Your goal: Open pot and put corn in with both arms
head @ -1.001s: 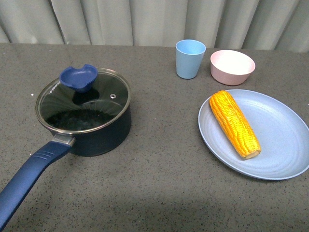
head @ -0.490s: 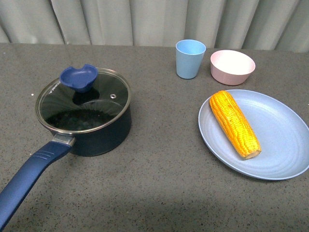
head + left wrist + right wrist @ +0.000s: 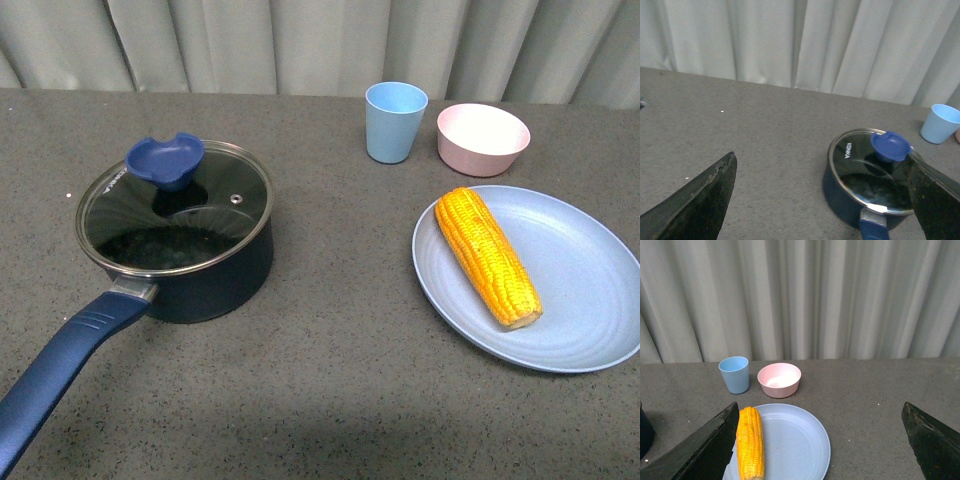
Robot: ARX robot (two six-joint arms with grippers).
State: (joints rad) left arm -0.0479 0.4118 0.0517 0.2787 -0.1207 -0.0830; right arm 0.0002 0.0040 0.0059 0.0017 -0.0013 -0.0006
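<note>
One lidded pot (image 3: 215, 280), one corn (image 3: 488, 257) on one plate (image 3: 585, 300), one cup (image 3: 395, 122) and one bowl (image 3: 482, 138) share the worktop (image 3: 330, 390); left fingers (image 3: 697, 205) and right fingers (image 3: 700, 452) stand apart.

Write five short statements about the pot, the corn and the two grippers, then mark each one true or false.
1. The glass lid sits closed on the pot. True.
2. The corn lies in the pink bowl. False: it lies on the blue plate, and the bowl holds nothing.
3. The light-blue cup stands upright beside the pink bowl. True.
4. The left gripper is shut on the lid's knob. False: it is open, and the front view shows no gripper at the pot.
5. The right gripper is open and holds nothing. True.
</note>
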